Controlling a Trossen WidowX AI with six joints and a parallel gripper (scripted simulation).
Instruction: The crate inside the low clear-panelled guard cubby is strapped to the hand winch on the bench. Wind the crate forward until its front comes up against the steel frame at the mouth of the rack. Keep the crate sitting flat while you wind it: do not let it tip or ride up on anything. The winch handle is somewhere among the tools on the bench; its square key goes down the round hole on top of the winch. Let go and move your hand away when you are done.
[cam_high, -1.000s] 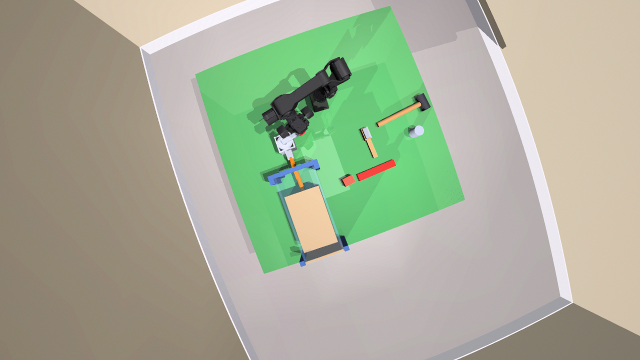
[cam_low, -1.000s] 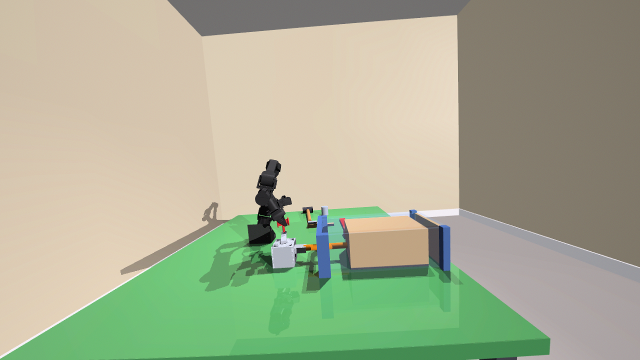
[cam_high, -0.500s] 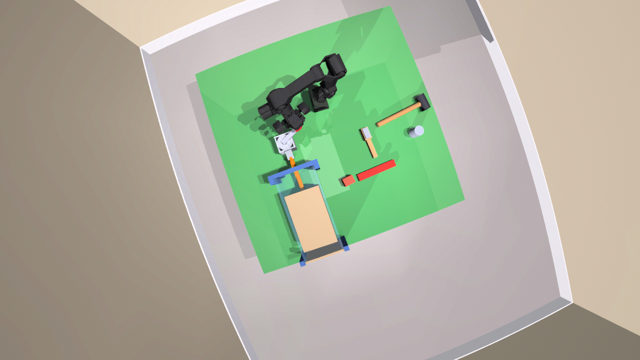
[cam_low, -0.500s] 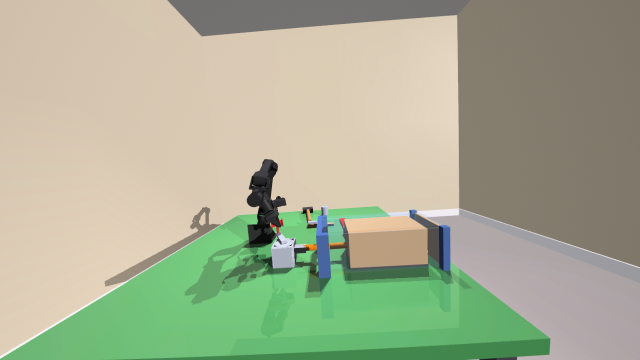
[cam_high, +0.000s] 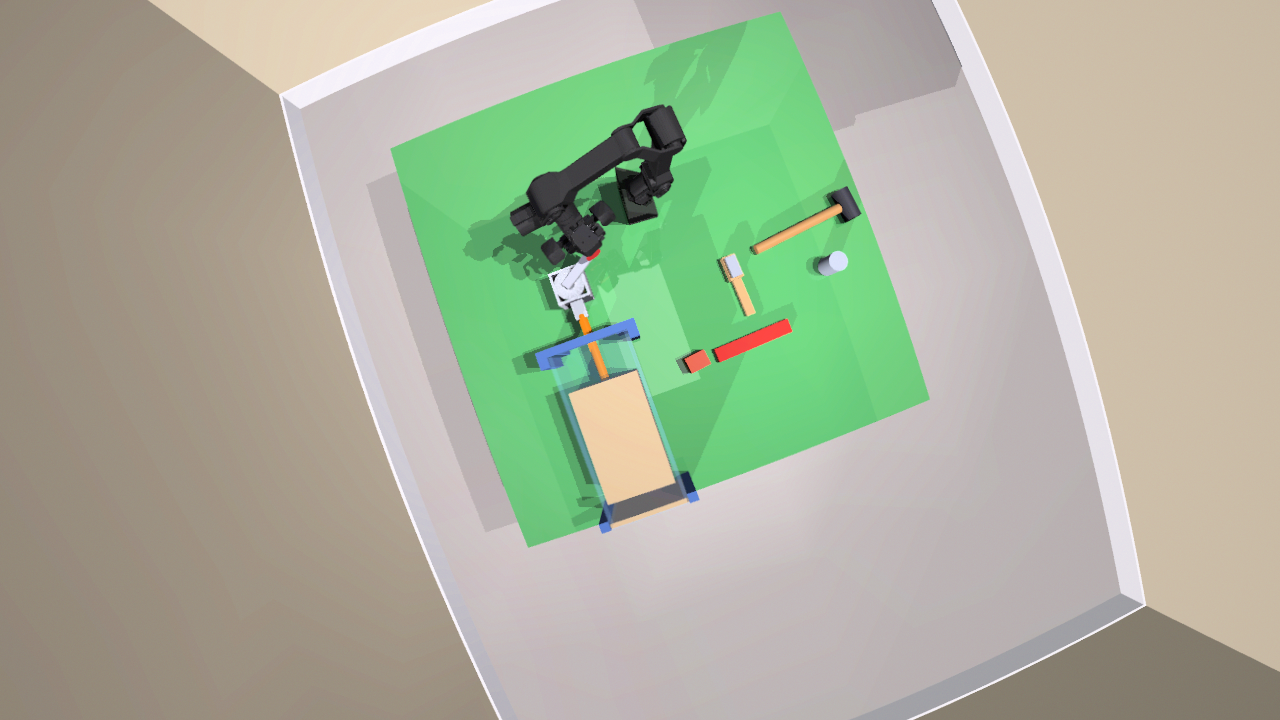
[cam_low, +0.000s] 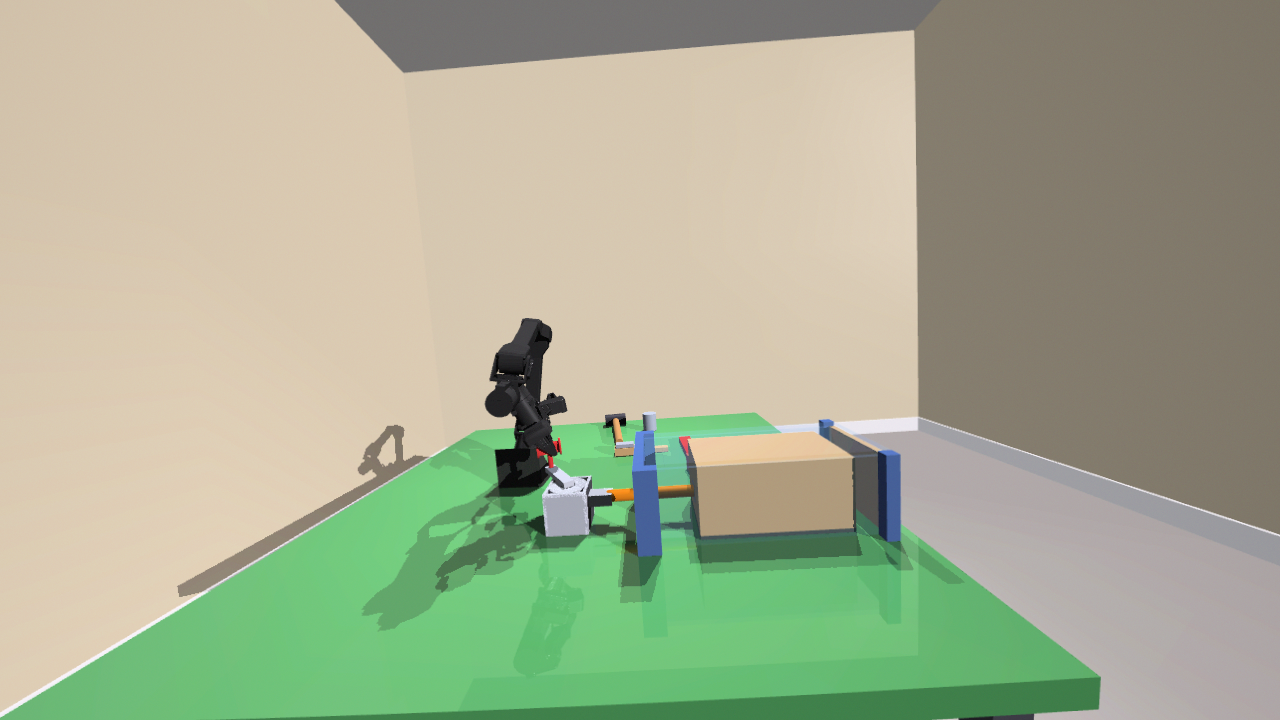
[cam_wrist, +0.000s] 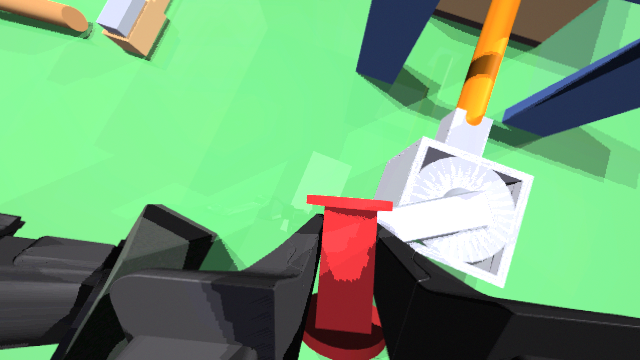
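Two fingers: closed partway, gripping the red grip of the winch handle (cam_high: 575, 272) (cam_low: 561, 477) (cam_wrist: 435, 217).
Winch (cam_high: 588, 291) (cam_low: 565, 514) (cam_wrist: 515, 231): under the handle's pale arm, in from the table's (cam_high: 859, 358) (cam_low: 402, 662) (cam_wrist: 200, 125) long edge.
Crate (cam_high: 622, 438) (cam_low: 774, 497): flat inside the clear-panelled cubby, near a table corner, front apart from the blue frame (cam_high: 586, 342) (cam_low: 644, 510) (cam_wrist: 392, 40).
Orange strap (cam_high: 597, 353) (cam_low: 673, 491) (cam_wrist: 482, 70): between winch and crate, through the frame.
Mallet (cam_high: 801, 228) (cam_low: 616, 429): near the opposite edge.
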